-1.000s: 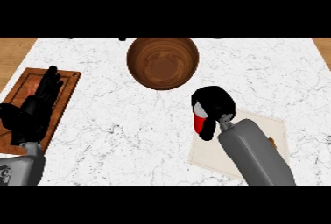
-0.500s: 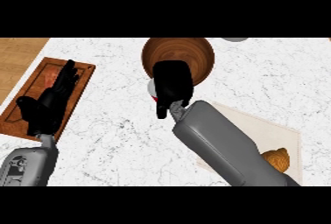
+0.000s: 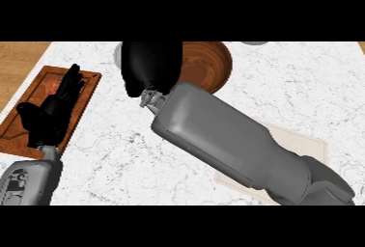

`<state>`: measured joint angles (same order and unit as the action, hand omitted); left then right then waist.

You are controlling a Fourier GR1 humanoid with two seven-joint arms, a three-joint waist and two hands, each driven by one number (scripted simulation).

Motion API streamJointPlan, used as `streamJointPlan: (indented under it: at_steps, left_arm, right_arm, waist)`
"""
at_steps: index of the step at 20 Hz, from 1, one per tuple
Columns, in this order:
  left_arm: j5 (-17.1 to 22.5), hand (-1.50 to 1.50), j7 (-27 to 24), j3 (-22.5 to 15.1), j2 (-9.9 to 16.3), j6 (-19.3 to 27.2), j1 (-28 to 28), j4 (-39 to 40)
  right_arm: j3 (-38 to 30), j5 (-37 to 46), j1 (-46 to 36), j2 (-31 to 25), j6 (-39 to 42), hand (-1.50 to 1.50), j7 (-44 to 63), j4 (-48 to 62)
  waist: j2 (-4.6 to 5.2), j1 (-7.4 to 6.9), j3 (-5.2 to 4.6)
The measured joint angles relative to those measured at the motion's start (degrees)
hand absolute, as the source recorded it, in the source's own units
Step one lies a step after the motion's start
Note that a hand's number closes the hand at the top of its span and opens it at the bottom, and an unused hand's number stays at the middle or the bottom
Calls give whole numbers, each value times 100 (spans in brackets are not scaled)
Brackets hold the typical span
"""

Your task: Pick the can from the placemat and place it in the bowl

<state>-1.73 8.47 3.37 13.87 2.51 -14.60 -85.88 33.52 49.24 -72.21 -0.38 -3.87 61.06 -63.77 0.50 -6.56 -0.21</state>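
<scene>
Right hand (image 3: 148, 65) curled, left hand (image 3: 53, 111) open.

The counter (image 3: 143, 159) is showing white with thin grey veining — a marbled pattern. The bowl (image 3: 210, 65) is glowing a warm reddish brown with faint wood rings. The placemat (image 3: 303, 147) is looking pale beige. Both hands — left hand (image 3: 50, 113), right hand (image 3: 148, 65) — are showing black on grey forearms, and the tray (image 3: 85, 91) is showing dark reddish brown.

Right hand (image 3: 148, 65) beside wooden bowl (image 3: 208, 62)
</scene>
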Motion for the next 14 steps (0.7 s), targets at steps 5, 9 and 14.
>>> streamJointPlan:
  at_steps: [5, 9, 14]
  left_arm:
    - [21, 0, -74, 130, 37, 21, 41, 101]
    - [26, 0, -108, 158, 57, 9, 202, -25]
    - [33, 0, -98, 222, 79, 22, 246, -103]
  right_arm:
    - [-26, -339, -511, -4, -425, 150, -4, 602]
    - [-188, -618, -591, 4, -1050, 150, -309, 1176]
    - [-408, -893, -554, 23, -1834, 150, -924, 2096]
  waist:
    - [8, 160, 3]
    - [21, 198, 6]
    - [43, 258, 10]
